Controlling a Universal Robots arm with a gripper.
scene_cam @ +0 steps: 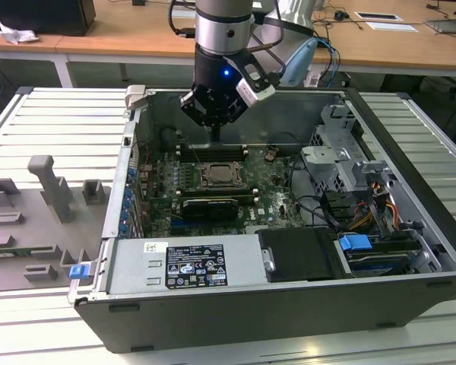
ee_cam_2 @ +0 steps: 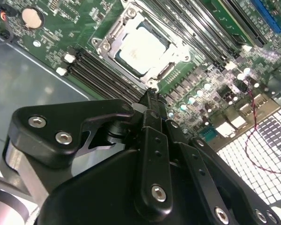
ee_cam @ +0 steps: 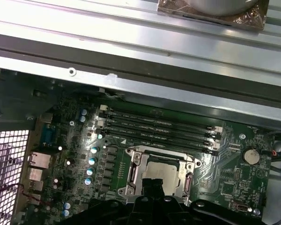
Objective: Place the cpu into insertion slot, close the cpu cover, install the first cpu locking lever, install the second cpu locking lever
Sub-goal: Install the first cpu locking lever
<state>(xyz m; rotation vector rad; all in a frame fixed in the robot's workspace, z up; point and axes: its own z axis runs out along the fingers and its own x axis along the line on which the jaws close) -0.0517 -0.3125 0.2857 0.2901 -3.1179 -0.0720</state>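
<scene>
**Claw poised over a seated chip**

In the exterior view, the claw [scene_cam: 215, 135] hangs inside the open computer case [scene_cam: 235, 304] on the slatted bench [scene_cam: 30, 137]. It is above the far edge of the insertion slot [scene_cam: 201, 176]. The cpu [scene_cam: 219, 175] lies in that slot. The case's back wall [scene_cam: 289, 114] rises just behind the arm, and the drive cage [scene_cam: 334, 160] stands off to the exterior view's right. By my reading, straight up is the freest way to move.

In the second wrist view, the claw [ee_cam_2: 150, 98] is pressed together and pinches nothing. Its tip is near the corner of the cpu cover [ee_cam_2: 113, 33], whose frame seems to lie flat around the cpu [ee_cam_2: 143, 49]. Memory slots [ee_cam_2: 98, 75] run close beside it. I cannot tell whether either locking lever is latched, so the lever work looks like the step in hand. Any push should come low and along the frame's edge, clear of those slots.

In the first wrist view, the claw [ee_cam: 153, 185] overlaps the near rim of the cpu cover [ee_cam: 136, 166], with the cpu [ee_cam: 163, 169] showing through its window.
</scene>
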